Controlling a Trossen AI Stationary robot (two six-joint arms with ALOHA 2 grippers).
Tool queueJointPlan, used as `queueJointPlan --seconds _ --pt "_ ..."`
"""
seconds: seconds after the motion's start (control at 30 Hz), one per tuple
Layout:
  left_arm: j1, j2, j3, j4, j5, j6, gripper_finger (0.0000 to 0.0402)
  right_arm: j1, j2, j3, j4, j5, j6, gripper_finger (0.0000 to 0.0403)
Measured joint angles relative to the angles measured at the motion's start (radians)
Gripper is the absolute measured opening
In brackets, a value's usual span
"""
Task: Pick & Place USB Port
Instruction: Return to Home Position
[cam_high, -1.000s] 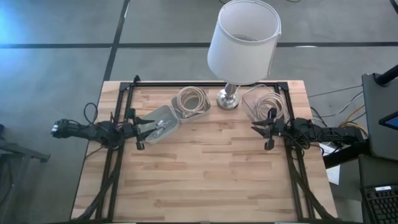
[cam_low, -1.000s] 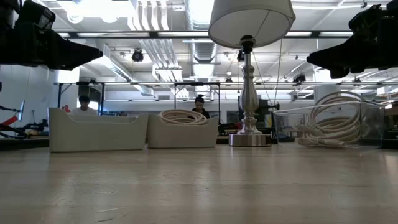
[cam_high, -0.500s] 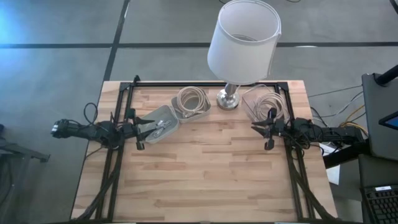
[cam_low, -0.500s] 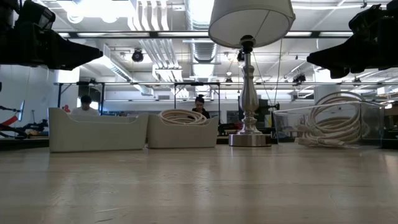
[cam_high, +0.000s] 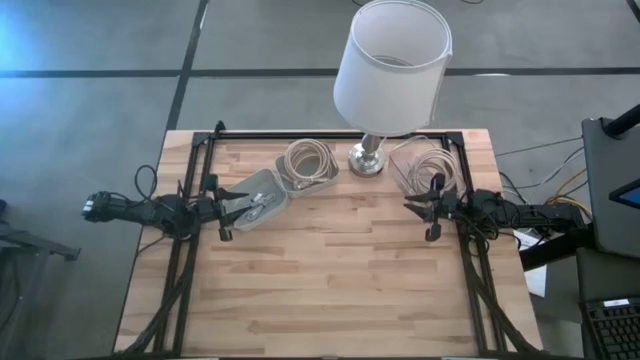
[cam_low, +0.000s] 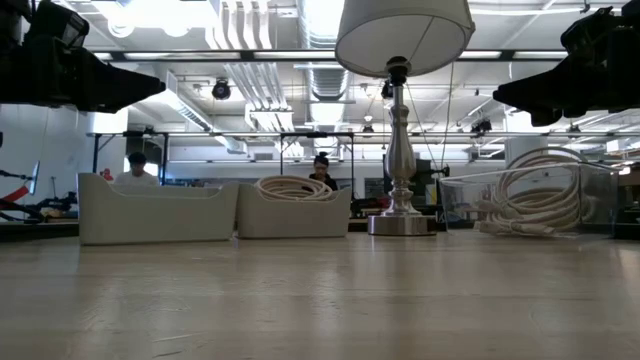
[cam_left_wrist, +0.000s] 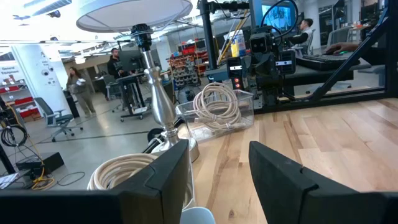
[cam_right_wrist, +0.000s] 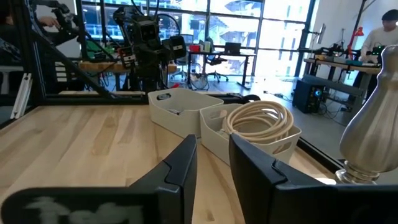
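Note:
Both arms hover still above the table, touching nothing. My left gripper (cam_high: 226, 210) is open at the table's left side, just left of a white bin (cam_high: 255, 198) that holds small grey items I cannot make out. My right gripper (cam_high: 430, 208) is open at the right side, near a clear bin (cam_high: 425, 165) with a coiled pale cable. In the left wrist view the open left gripper (cam_left_wrist: 221, 177) faces the lamp and clear bin (cam_left_wrist: 214, 112). In the right wrist view the open right gripper (cam_right_wrist: 212, 165) faces the white bin (cam_right_wrist: 180, 111).
A second white bin (cam_high: 308, 165) with a coiled cable sits beside the first, at the far side. A lamp with a white shade (cam_high: 390, 65) stands on its metal base (cam_high: 368, 160) at the far edge. Bare wood (cam_high: 330, 270) spans the middle and near side. People show in the room behind.

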Motion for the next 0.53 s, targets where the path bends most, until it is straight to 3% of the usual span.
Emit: queueJointPlan --seconds 0.53 --pt "0.000 0.000 0.000 0.000 0.000 0.000 0.0172 0.000 0.000 0.000 0.000 0.000 0.000 0.0071"
